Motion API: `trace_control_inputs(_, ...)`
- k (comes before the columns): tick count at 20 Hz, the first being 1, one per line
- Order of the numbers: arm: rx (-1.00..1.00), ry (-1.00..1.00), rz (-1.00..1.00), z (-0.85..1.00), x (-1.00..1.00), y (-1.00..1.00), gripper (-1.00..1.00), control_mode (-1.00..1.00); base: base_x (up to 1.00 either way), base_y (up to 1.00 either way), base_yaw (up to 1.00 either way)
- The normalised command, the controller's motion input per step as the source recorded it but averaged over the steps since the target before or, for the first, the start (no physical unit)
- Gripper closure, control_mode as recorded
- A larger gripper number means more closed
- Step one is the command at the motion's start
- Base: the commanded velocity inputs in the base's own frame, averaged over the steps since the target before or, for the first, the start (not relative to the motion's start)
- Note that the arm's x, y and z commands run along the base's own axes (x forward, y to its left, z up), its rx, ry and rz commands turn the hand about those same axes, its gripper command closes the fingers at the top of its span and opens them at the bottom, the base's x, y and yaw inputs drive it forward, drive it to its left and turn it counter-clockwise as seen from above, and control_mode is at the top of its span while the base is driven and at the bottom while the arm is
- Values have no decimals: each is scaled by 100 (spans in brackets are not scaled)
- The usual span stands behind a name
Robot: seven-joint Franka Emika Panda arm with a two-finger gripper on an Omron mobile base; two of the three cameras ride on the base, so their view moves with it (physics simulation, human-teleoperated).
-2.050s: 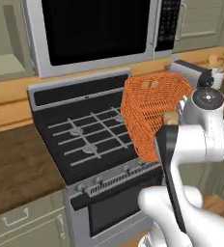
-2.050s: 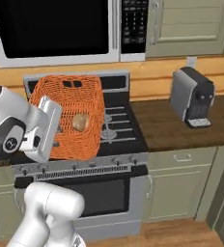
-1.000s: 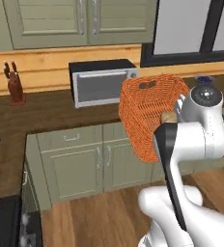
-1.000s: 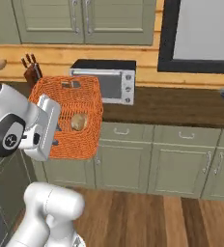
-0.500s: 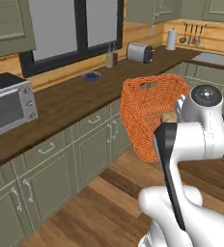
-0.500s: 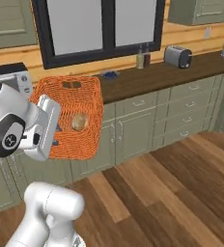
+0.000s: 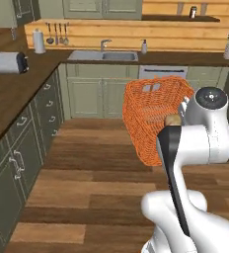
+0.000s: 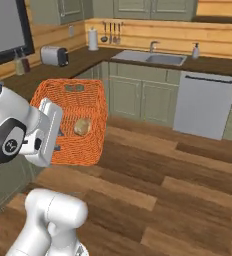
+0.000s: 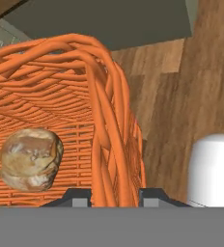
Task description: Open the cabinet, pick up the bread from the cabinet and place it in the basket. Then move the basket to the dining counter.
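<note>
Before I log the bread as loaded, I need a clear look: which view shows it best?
The hand view: the bread lies large and unobstructed inside the basket. The right base view shows it small through the basket's open top; the left base view shows only a sliver beside the arm.

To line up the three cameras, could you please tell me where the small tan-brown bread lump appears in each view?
Left base view: the small tan-brown bread lump peeks out right of centre, between the orange woven-mesh basket and the arm.
Right base view: left of centre, inside the basket.
Hand view: lower left, on the basket's weave.
Shared landmark: the basket; its wall sits between the end effector's fingertips.
</note>
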Motion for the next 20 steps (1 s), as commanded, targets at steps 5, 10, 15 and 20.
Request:
trace_control_inputs(5, 0, 0, 0, 0, 0, 0, 100, 100, 0, 0, -100)
trace_control_inputs(10, 0, 0, 0, 0, 0, 0, 100, 100, 0, -3, -100)
trace_control_inputs(15, 0, 0, 0, 0, 0, 0, 100, 100, 82, 45, -59)
trace_control_inputs(20, 0, 0, 0, 0, 0, 0, 100, 100, 100, 79, -52)
